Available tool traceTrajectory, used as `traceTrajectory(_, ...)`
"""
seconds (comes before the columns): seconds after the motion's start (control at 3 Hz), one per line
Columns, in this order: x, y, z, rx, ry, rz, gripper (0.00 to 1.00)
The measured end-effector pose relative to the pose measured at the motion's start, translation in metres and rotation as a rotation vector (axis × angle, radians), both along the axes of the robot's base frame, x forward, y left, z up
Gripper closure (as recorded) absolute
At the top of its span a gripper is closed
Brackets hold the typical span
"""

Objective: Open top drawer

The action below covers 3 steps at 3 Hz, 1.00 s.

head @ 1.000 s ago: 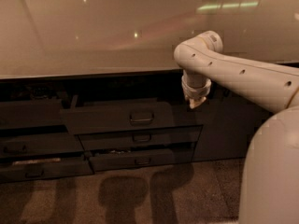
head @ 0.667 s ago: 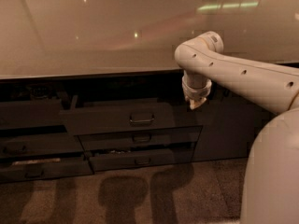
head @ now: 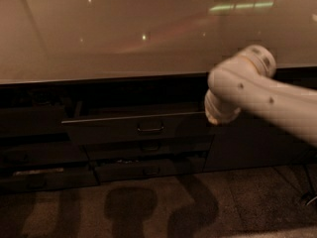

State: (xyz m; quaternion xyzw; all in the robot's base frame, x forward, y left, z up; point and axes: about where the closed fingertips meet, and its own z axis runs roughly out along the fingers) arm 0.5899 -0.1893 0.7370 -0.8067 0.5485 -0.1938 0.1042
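Looks partly done: top drawer (head: 109,130) well out, centre frame; more pulling left. Gripper (head: 216,117) right of centre, beside drawer's end, off handle (head: 150,129); grip state cannot be told.

White arm (head: 267,100), hand (head: 214,117) beside top drawer (head: 124,130)

Glossy pale countertop (head: 124,38), speckled brown floor (head: 247,197) below it, claw (head: 215,117) just beneath the countertop's front edge

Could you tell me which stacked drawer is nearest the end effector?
The top drawer, widest and tallest; the end effector hangs at its right end.
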Motion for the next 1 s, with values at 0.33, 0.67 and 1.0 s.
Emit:
traceTrajectory(0.33,-0.0228,0.0086,-0.0214,0.029,-0.01,0.035,1.0)
traceTrajectory(0.67,-0.0228,0.0086,-0.0214,0.029,-0.01,0.035,1.0)
traceTrajectory(1.0,-0.0228,0.0086,-0.0214,0.029,-0.01,0.035,0.81)
